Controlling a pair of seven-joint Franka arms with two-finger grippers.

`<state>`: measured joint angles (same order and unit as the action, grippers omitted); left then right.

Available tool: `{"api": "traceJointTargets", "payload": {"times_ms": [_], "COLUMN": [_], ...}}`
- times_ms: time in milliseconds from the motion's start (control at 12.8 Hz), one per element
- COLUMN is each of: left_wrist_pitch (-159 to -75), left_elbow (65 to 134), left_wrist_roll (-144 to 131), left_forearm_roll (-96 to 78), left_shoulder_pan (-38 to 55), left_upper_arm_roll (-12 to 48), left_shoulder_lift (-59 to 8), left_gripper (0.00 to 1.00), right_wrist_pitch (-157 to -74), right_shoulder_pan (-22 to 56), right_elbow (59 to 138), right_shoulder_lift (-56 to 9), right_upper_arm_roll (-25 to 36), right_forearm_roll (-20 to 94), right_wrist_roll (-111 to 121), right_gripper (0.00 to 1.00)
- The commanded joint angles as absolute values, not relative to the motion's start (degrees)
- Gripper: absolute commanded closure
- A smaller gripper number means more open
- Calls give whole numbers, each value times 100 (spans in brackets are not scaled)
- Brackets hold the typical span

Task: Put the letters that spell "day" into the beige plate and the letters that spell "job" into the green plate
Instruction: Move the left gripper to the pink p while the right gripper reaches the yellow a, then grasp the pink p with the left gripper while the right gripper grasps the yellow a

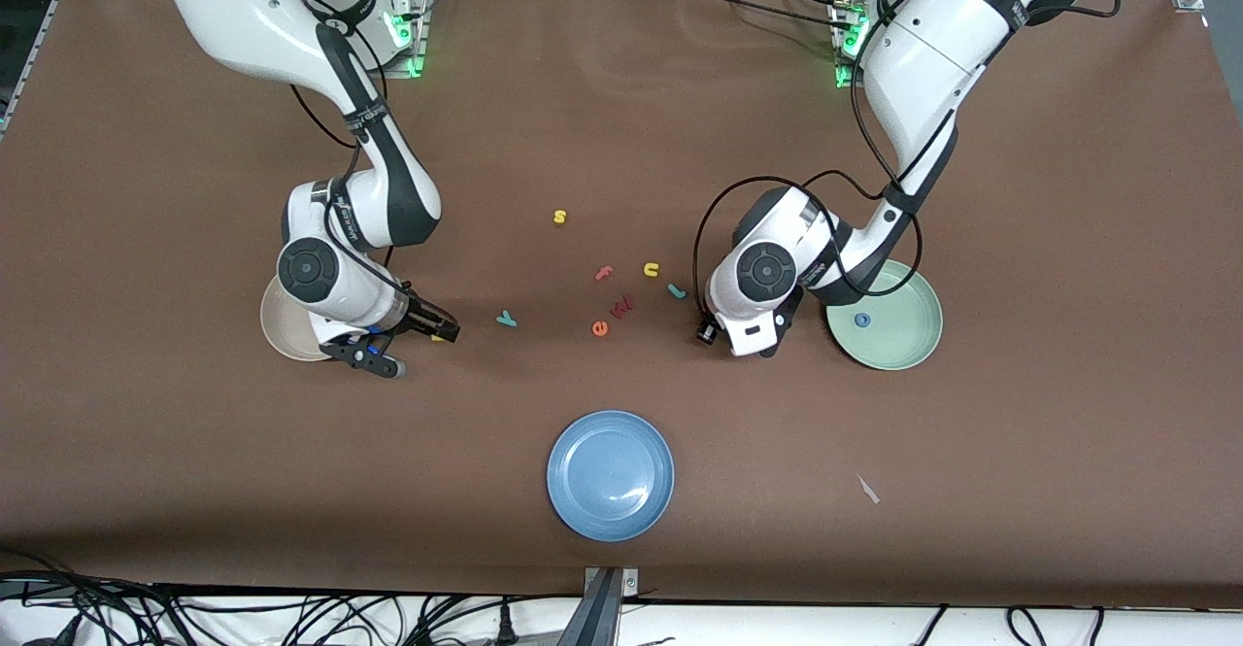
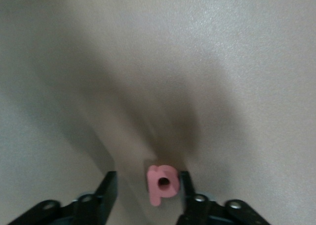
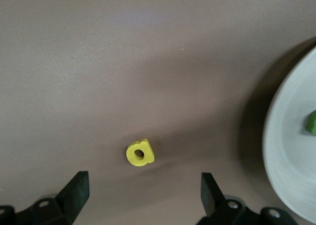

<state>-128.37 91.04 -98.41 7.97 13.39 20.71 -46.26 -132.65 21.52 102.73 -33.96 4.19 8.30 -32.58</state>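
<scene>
At the left arm's end of the worktop [image 1: 1020,452], the left arm bends down from its base with its wrist low beside the green plate [image 1: 908,340], on the side toward the middle of the worktop. Its left pincer [image 2: 148,175] points straight down at the surface and straddles the salmon-pink b [image 2: 162,183]. One finger [image 2: 186,185] stands just beside the letter and the other is apart from it, so the pincer is not yet clamped on anything. The blue o [image 1: 861,319] lies in the green plate. The teal j [image 1: 676,290] lies on the worktop near this wrist, toward the middle.

The right arm reaches down beside the beige plate [image 1: 282,330]. Its right pincer [image 3: 143,178] is spread wide and empty, low over the yellow a [image 3: 139,152], which lies on the worktop between the fingers and apart from both. The green d [image 3: 311,122] rests in the beige plate. The teal y [image 1: 506,318] lies on the worktop between the right pincer and the middle cluster of letters.
</scene>
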Motion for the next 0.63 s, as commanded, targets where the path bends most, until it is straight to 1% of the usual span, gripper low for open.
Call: {"api": "traceJointTargets", "payload": {"times_ms": [0, 78, 157, 235, 392, 548], "left_wrist_pitch": [-12814, -12814, -12814, -12814, -12814, -12806], "left_elbow": [8991, 8991, 8983, 8982, 8982, 8948], "left_wrist_roll": [-9914, -9914, -9914, -9914, -9914, -9905], "left_forearm_roll": [695, 694, 694, 694, 694, 712], "left_shoulder_pan": [1380, 1380, 1371, 1371, 1371, 1336], "left_upper_arm_roll": [2030, 2039, 2039, 2039, 2039, 2039], "left_shoulder_lift": [-4702, -4702, -4702, -4702, -4693, -4615], "left_gripper": [71, 76, 85, 92, 95, 96], "right_wrist_pitch": [-13473, -13561, -13588, -13597, -13772, -13816], "right_shoulder_pan": [2206, 2223, 2224, 2215, 2215, 2215], "right_elbow": [10151, 10160, 10160, 10178, 10213, 10222], "right_shoulder_lift": [-3594, -3638, -3656, -3665, -3761, -3797], "right_upper_arm_roll": [422, 422, 387, 369, 360, 360], "right_forearm_roll": [941, 949, 949, 949, 949, 949], "right_wrist_roll": [-3252, -3252, -3252, -3235, -3226, -3208], "right_gripper": [0, 1, 2, 4, 6, 10]}}
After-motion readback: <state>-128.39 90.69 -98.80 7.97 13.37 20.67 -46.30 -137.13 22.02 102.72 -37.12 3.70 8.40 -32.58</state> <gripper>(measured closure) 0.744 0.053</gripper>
